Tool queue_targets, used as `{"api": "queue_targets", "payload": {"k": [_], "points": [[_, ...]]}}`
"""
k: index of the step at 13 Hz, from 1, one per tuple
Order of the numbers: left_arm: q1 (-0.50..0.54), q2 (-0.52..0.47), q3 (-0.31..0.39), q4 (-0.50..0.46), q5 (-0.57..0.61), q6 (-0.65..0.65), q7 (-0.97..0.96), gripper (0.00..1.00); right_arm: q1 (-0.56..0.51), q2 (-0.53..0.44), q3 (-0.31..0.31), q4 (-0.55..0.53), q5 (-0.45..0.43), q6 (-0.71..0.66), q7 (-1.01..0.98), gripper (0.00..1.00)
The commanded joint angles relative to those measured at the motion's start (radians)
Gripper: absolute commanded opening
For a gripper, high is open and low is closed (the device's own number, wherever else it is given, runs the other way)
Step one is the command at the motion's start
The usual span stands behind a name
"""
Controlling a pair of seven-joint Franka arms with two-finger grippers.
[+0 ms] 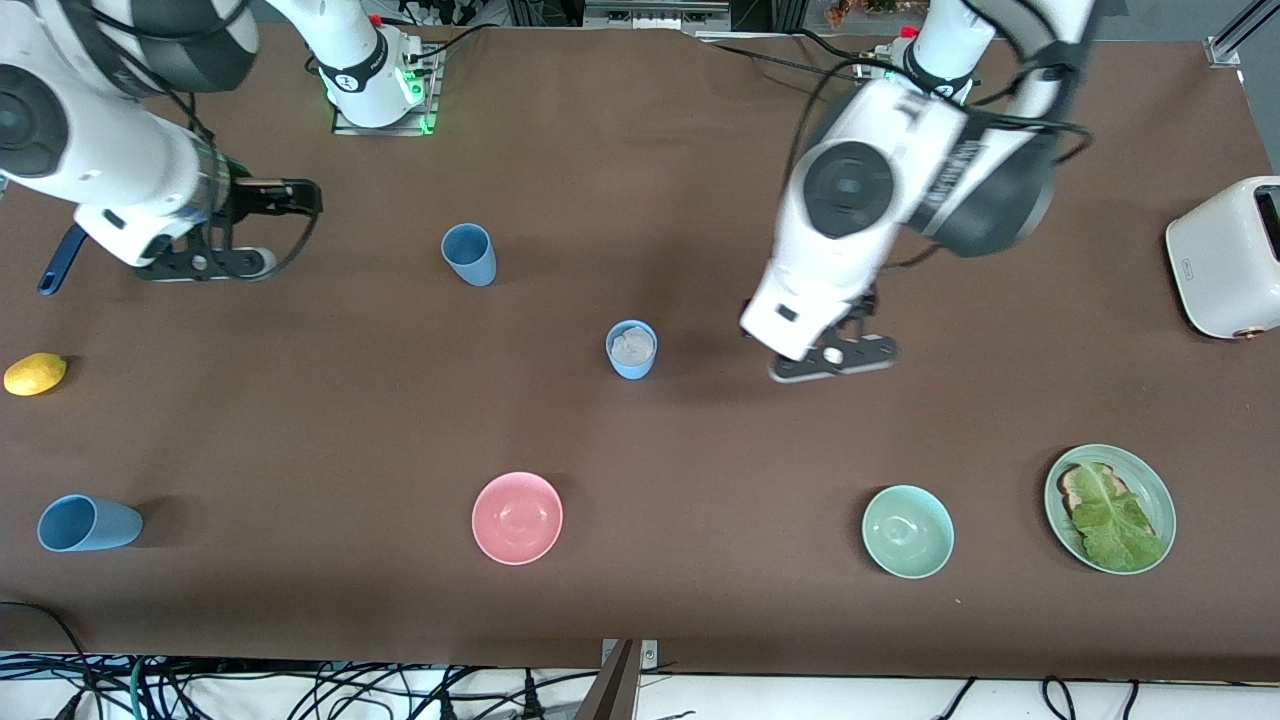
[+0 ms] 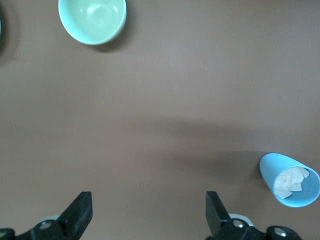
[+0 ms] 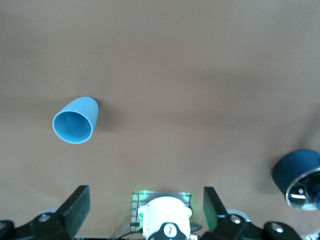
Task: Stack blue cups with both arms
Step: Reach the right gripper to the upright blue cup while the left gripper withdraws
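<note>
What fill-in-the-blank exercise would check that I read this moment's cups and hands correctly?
1. The number of blue cups on the table is ____.
2. The blue cup with crumpled paper inside stands nearest the ____ hand.
3. The blue cup nearest the front camera lies on its ____.
4. The right hand is open and holds ____.

Missing words: three; left; side; nothing

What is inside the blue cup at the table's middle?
The middle blue cup holds a crumpled whitish wad, maybe paper. It hides the cup's bottom.
</note>
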Motion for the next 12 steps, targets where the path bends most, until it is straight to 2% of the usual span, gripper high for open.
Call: {"api": "queue_targets", "payload": {"k": [1,4,7,9,12], "points": [[0.130,-0.041,-0.012,-0.011,-0.039,-0.026,0.247,1.00,-0.006,-0.065,0.051,-0.172,0.022,0.176,0.006,1.00],[0.265,-0.057,-0.014,-0.025,-0.038,-0.040,0.471,1.00,-0.006,-0.089,0.123,-0.342,0.039,0.409,0.070,1.00],[0.386,-0.087,-0.014,-0.056,-0.038,-0.040,0.657,1.00,-0.006,-0.081,0.254,-0.491,0.046,0.661,0.223,1.00],[0.398,-0.114,-0.009,-0.077,-0.018,-0.037,0.648,1.00,-0.007,-0.051,0.265,-0.580,0.044,0.808,0.243,1.00],[0.455,-0.149,-0.003,-0.097,-0.016,-0.027,0.647,1.00,-0.007,-0.046,0.265,-0.635,0.035,0.841,0.233,1.00]]}}
